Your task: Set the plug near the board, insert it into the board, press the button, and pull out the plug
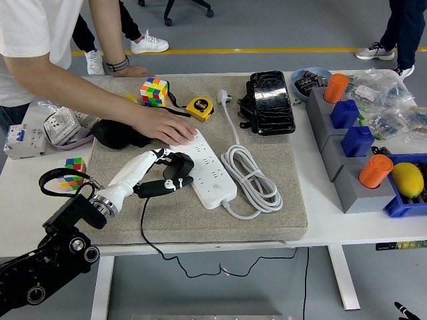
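Observation:
A white power strip (203, 172) lies on the grey mat (267, 220), its white cable (253, 177) coiled to its right. My left hand (167, 172) is shut on a black plug (179, 165) and holds it against the strip's left edge. The plug's black cord (143, 220) runs down off the table's front edge. A person's hand (163, 125) presses on the strip's far end and holds it down. My right hand is out of view but for a fingertip.
A Rubik's cube (153, 91), a yellow tape measure (199, 107) and a black pouch (270, 101) lie at the back. Grey blocks with orange and blue pieces (350, 133) stand at the right. A small cube (72, 167) lies at the left.

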Robot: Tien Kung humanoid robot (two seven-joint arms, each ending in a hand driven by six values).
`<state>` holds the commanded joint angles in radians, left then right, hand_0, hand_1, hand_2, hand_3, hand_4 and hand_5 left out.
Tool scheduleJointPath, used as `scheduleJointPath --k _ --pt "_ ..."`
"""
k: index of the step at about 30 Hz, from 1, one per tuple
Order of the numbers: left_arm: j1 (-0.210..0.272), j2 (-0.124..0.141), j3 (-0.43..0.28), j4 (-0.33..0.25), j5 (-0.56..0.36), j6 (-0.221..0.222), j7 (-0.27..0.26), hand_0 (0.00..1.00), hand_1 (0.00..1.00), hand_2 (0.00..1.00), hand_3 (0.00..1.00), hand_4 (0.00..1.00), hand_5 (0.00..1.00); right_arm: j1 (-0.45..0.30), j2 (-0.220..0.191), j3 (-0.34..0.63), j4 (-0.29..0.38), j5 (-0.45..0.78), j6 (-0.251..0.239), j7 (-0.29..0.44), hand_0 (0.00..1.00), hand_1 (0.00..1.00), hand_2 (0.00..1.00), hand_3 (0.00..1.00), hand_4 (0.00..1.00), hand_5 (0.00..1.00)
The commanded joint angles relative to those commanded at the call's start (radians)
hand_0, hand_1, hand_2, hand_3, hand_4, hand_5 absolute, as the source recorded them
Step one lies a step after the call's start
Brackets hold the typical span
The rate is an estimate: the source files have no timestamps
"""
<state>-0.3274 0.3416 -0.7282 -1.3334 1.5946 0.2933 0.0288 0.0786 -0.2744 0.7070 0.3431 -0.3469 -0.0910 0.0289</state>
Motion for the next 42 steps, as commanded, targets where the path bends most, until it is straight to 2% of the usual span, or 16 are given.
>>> scheduleJointPath --k 24,42 --pt "-0.031 -0.006 0.012 0.001 0.002 0.002 0.002 0.723 0.7 0.698 0.753 0.961 0.742 0.004 -0.002 0.004 0.006 -0.008 -0.001 0.001 0.571 0.641 0.62 0.549 0.961 0.534" --pt "-0.064 -0.023 0.03 0.018 -0.004 -0.002 0.006 0.722 0.695 0.702 0.754 0.959 0.745 0.0 -0.002 0.009 0.008 -0.009 0.0 0.002 0.571 0.64 0.618 0.549 0.961 0.532"
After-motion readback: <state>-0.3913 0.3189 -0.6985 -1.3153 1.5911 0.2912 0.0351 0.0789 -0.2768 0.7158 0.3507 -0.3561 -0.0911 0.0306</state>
